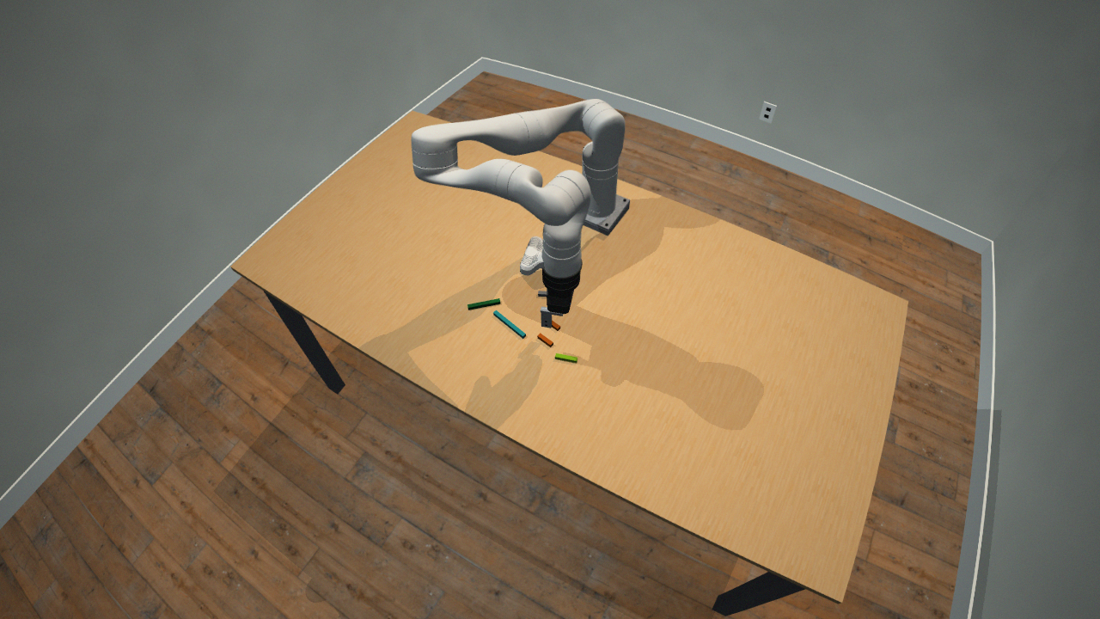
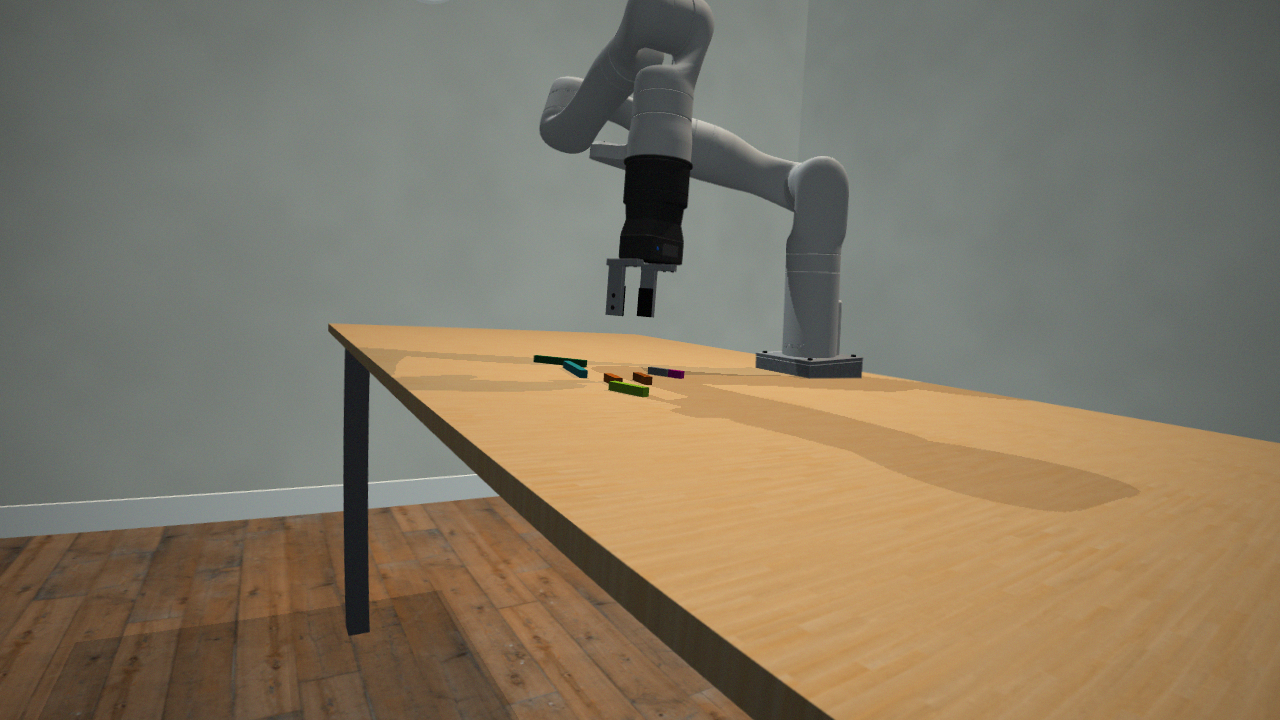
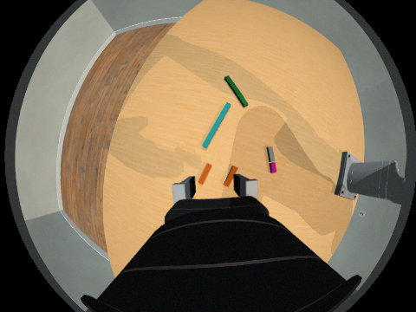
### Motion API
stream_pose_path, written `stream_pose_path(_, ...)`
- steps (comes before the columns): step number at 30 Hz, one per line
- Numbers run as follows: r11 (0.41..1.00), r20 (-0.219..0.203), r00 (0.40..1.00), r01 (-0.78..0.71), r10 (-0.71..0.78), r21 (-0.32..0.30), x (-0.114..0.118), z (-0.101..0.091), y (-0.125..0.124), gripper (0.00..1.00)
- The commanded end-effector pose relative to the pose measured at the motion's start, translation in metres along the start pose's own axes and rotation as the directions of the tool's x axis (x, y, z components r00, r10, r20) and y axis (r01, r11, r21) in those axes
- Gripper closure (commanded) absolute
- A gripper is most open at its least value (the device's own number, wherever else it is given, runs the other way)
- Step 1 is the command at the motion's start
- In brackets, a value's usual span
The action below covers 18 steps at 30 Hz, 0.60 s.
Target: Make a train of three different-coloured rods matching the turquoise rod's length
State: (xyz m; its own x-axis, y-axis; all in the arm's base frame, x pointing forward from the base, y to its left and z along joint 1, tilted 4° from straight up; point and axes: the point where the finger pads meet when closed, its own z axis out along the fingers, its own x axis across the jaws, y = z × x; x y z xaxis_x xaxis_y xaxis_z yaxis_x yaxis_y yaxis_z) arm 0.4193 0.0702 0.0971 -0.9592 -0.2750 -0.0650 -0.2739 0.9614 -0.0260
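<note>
My gripper (image 1: 548, 315) (image 2: 631, 308) (image 3: 214, 183) is open and empty, hanging well above the table over two orange rods. One orange rod (image 1: 545, 339) (image 2: 612, 377) (image 3: 204, 173) lies beside the other orange rod (image 2: 641, 377) (image 3: 230, 176), roughly parallel and apart. The turquoise rod (image 1: 509, 324) (image 2: 575, 368) (image 3: 216, 125) lies further out, near the green rod (image 1: 484, 303) (image 2: 559, 360) (image 3: 236, 91). A grey rod (image 2: 657, 370) (image 3: 270, 153) and a magenta rod (image 2: 675, 373) (image 3: 273, 167) lie end to end in one line. The lime rod (image 1: 565, 357) (image 2: 628, 387) lies alone; it is hidden in the wrist view.
The robot's base (image 1: 608, 215) (image 2: 808, 362) (image 3: 347, 175) is bolted to the wooden table (image 1: 730, 400) behind the rods. The table's near left edge (image 2: 429, 420) runs a short way from the green and turquoise rods.
</note>
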Motion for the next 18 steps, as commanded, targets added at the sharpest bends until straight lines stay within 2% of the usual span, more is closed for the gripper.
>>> stream_pose_path(1, 1.000, 0.002, 1.000, 0.006, -0.006, -0.008, -0.029, 0.004, 0.030, 0.00)
stream_pose_path(5, 1.000, 0.000, 1.000, -0.018, 0.018, -0.001, -0.051, 0.009, 0.047, 0.00)
stream_pose_path(11, 1.000, -0.007, 1.000, -0.019, 0.019, 0.001, -0.050, 0.011, 0.049, 0.00)
stream_pose_path(12, 1.000, -0.007, 1.000, -0.019, 0.019, 0.001, -0.050, 0.011, 0.049, 0.46)
stream_pose_path(18, 1.000, -0.007, 1.000, -0.019, 0.019, 0.001, -0.050, 0.011, 0.049, 0.46)
